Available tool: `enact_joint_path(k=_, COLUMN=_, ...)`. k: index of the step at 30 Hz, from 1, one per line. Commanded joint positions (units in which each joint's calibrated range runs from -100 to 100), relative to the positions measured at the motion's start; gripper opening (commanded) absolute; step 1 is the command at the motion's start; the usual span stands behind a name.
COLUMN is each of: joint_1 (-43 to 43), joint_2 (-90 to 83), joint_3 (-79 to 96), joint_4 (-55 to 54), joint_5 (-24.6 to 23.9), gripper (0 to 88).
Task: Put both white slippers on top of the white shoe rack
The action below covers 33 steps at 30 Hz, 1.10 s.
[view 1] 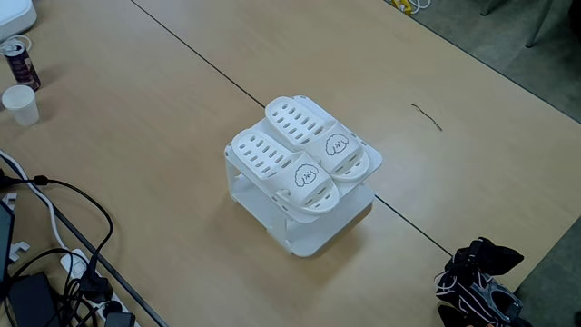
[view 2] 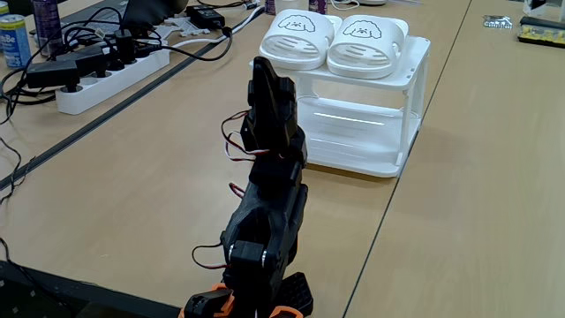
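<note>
On top of the white shoe rack (view 1: pixel 304 238) in a fixed view, both white slippers (view 1: pixel 307 153) lie side by side and touching, toe ends with the cartoon faces pointing toward the lower right of the picture, heel ends with the rows of oval holes toward the upper left. The rack stands near the middle of the tan surface (view 1: pixel 136 136), over a dark seam line. A paper cup (view 1: pixel 21 104) and a can (view 1: pixel 19 60) stand close together at the left edge, cables (view 1: pixel 54 236) trail at lower left, and the black arm (view 1: pixel 477 277) sits folded at the lower right corner, well apart from the rack.

From the other fixed view, low behind the arm (view 2: pixel 269 194), the slippers (view 2: pixel 335 40) face the camera on the rack's (view 2: pixel 410 106) flat top, with the see-through shelf space below them. A power strip (view 2: pixel 110 75) with plugs lies to the left. The arm is folded upright near the rack; its fingers are together, and nothing appears to be held.

By these views the task looks finished. The slippers look light, rubbery and slightly yielding; a grasp across the strap or side rim would likely hold best, since the perforated sole may flex.
</note>
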<state>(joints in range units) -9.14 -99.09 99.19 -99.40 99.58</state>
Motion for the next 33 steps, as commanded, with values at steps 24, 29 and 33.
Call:
enact_joint_path(k=24, joint_1=0.59, joint_2=-0.07, joint_3=0.54, joint_4=-0.17, joint_5=0.42, gripper=0.8)
enact_joint_path(k=29, joint_1=0.59, joint_2=0.1, joint_3=0.54, joint_4=-0.17, joint_5=0.42, gripper=0.8)
enact_joint_path(k=33, joint_1=0.59, joint_2=0.1, joint_3=0.54, joint_4=-0.17, joint_5=0.42, gripper=0.8)
